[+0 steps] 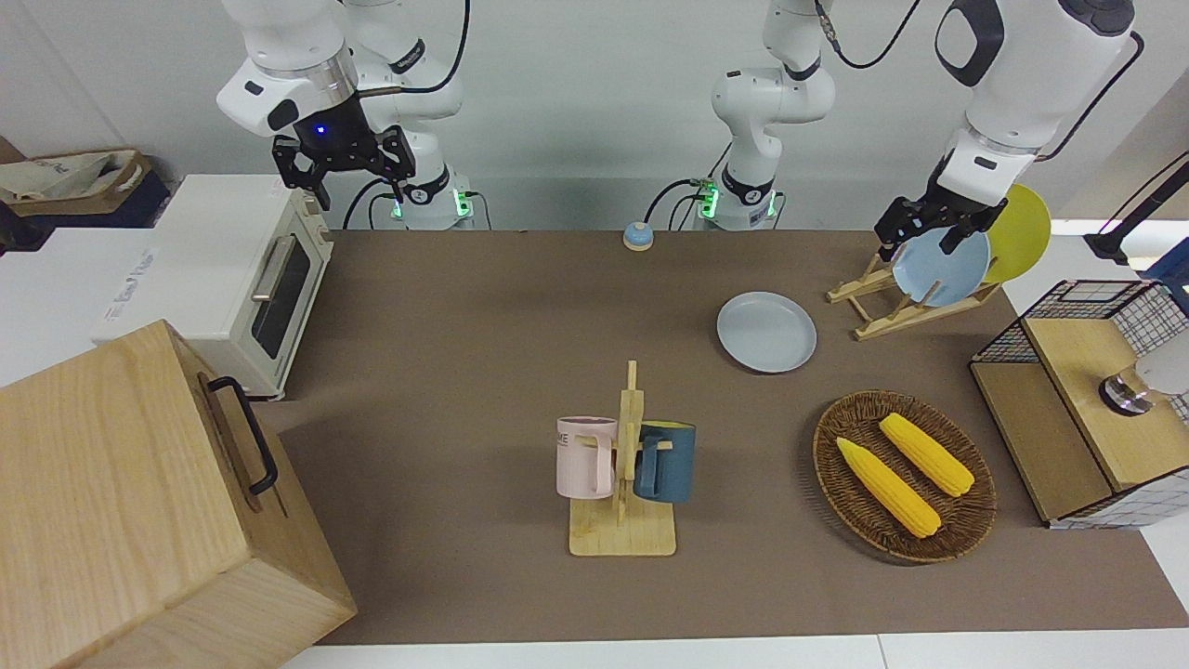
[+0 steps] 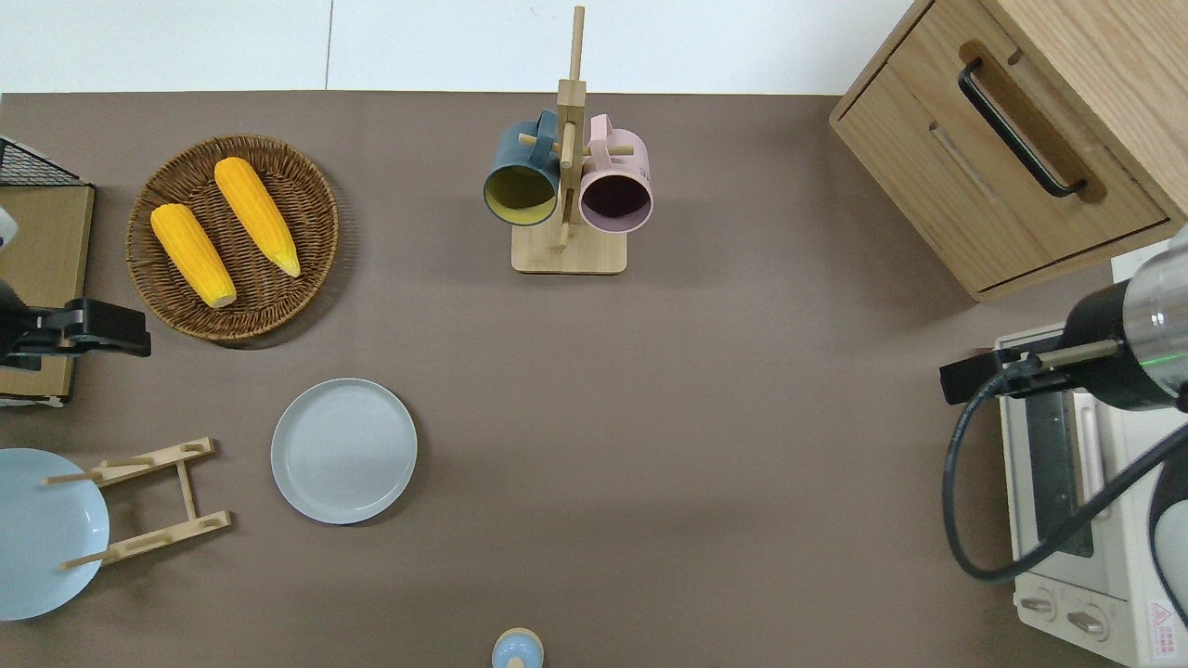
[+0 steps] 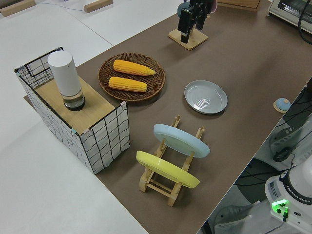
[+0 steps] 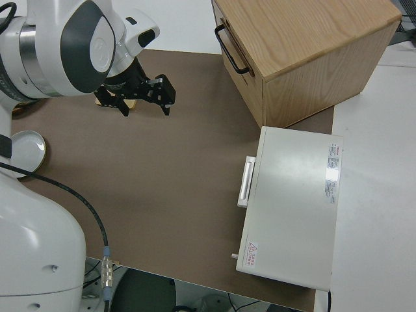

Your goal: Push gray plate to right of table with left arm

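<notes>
The gray plate (image 1: 766, 332) lies flat on the brown table (image 1: 464, 372), toward the left arm's end, between the wicker basket and the robots. It also shows in the overhead view (image 2: 343, 451) and in the left side view (image 3: 205, 96). My left gripper (image 1: 915, 249) is open and empty, up in the air. In the overhead view the left gripper (image 2: 83, 332) is over the table's end, between the basket and the wire shelf, well apart from the plate. My right arm is parked, its gripper (image 1: 358, 197) open and empty.
A wooden rack (image 1: 882, 307) beside the gray plate holds a sky-blue plate (image 1: 940, 268) and a yellow plate (image 1: 1022, 232). There are also a wicker basket (image 1: 903, 474) with two corn cobs, a mug tree (image 1: 624, 465), a small bell (image 1: 637, 236), a toaster oven (image 1: 251, 288), a wooden cabinet (image 1: 139, 502) and a wire shelf (image 1: 1087, 390).
</notes>
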